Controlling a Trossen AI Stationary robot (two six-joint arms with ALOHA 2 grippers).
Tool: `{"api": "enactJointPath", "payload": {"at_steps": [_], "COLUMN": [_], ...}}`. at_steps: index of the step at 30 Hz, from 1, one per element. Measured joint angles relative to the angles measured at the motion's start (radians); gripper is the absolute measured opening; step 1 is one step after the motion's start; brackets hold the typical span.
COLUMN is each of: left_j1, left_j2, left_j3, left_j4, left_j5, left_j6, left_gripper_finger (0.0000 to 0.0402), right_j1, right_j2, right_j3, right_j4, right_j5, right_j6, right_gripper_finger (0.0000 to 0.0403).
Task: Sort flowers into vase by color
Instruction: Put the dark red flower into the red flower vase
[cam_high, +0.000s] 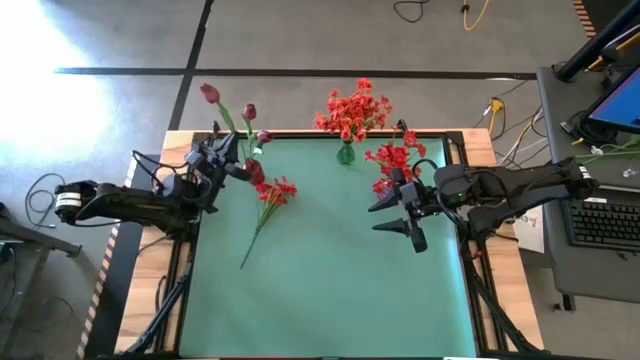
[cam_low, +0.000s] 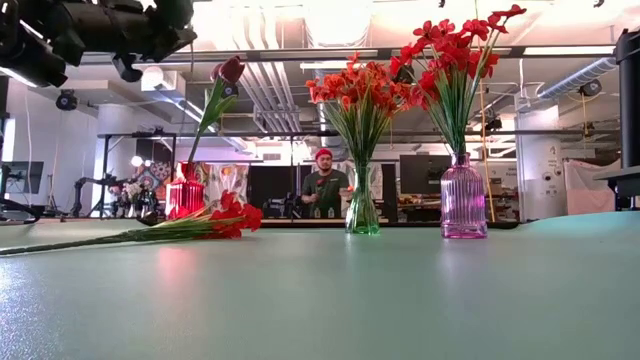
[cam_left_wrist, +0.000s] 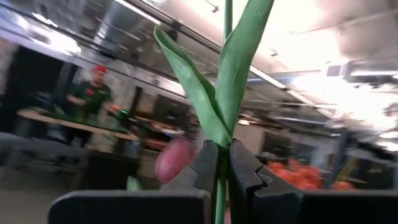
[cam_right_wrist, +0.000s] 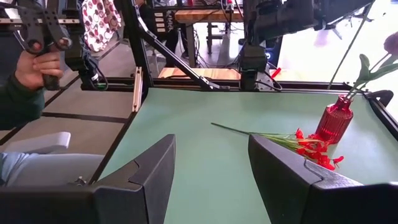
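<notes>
Left gripper (cam_high: 222, 160) at the far-left corner of the green table (cam_high: 330, 280), above the red vase (cam_low: 184, 196). Fingers closed tight on the green stalk of a magenta tulip (cam_high: 210, 94); in the left wrist view the stalk (cam_left_wrist: 221, 193) runs up between the two pads, leaves spreading just above them. The bloom shows raised beyond the table's far edge in the high view. A second dark bud (cam_high: 249, 111) stands near it, by the same vase.

Red spray (cam_high: 272, 195) lies flat on the table, just right of the left gripper, blossoms toward the far side, stalk trailing to the near-left. Not touched by either gripper.

Right gripper (cam_high: 398, 215) sits over the right part of the table, fingers part open, nothing between them. The lying spray is well apart from it, to its left.

Green vase (cam_low: 362, 212) at far centre holds orange-red sprays (cam_high: 352, 110). Pink ribbed vase (cam_low: 463, 200), far right, holds bright red clusters (cam_high: 395, 160), just beyond the right gripper.

Person (cam_low: 323, 182) in the room behind.
</notes>
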Motion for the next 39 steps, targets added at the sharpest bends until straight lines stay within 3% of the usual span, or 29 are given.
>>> {"api": "enactJointPath", "payload": {"at_steps": [3,8,23,39], "left_j1": [0.016,0.057,0.211,0.245], "left_j2": [-0.002,0.013,0.13,0.161], "left_j3": [0.0,0.0,0.014,0.012], "left_j4": [0.028,0.028,0.029,0.024], "left_j5": [-0.027,-0.019,0.07,0.081], "left_j6": [0.075,0.065,-0.114,-0.173], "left_gripper_finger": [0.0,0.0,0.0,0.0], "right_j1": [0.0,0.0,0.0,0.0], "right_j2": [0.0,0.0,0.0,0.0], "right_j3": [0.0,0.0,0.0,0.0], "right_j4": [0.0,0.005,0.03,0.031], "right_j5": [0.0,0.0,0.0,0.0], "right_j6": [0.0,-0.004,-0.002,-0.006], "right_gripper_finger": [0.0194,0.0194,0.0194,0.0194]}}
